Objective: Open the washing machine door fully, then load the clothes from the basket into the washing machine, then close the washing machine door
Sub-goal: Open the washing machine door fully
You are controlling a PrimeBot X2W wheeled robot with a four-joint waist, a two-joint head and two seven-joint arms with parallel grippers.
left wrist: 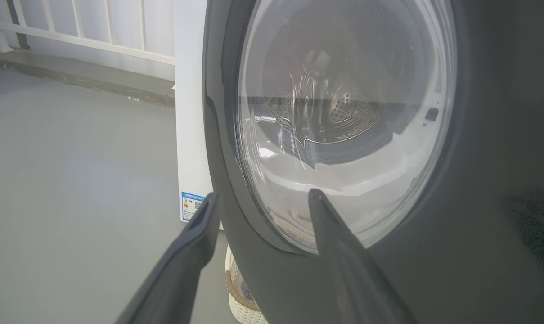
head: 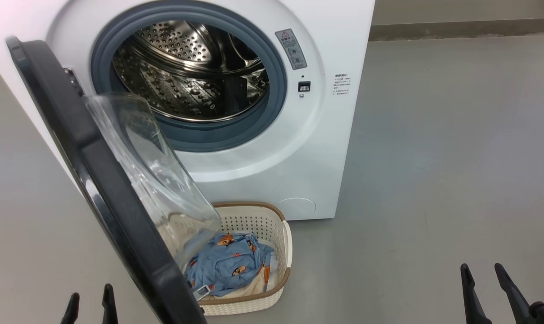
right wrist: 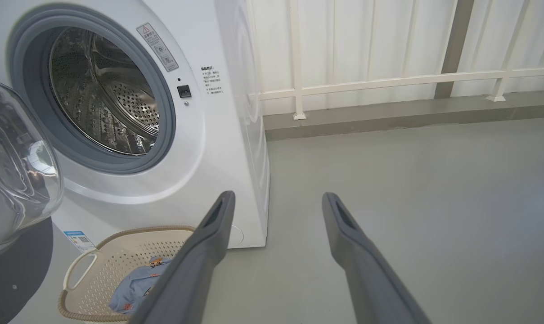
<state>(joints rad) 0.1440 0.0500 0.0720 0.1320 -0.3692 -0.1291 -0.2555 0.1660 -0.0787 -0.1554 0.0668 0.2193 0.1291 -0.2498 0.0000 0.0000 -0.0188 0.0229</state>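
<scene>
— Well, head view first: seeing the washing machine door standing wide open, overhanging the basket of clothes on the floor?
— Yes. Left hand and right hand both released, low down.
— Left wrist view?
— Parted fingers just beside the door's black rim.
— Right wrist view?
— Parted too, over floor (basket at lower left), near the washing machine.

The washing machine has a smooth white shell, a shiny perforated steel drum and a matt grey rubber gasket. Its door is glossy black around clear glass. The perforated plastic basket holds soft cloth clothes.
</scene>
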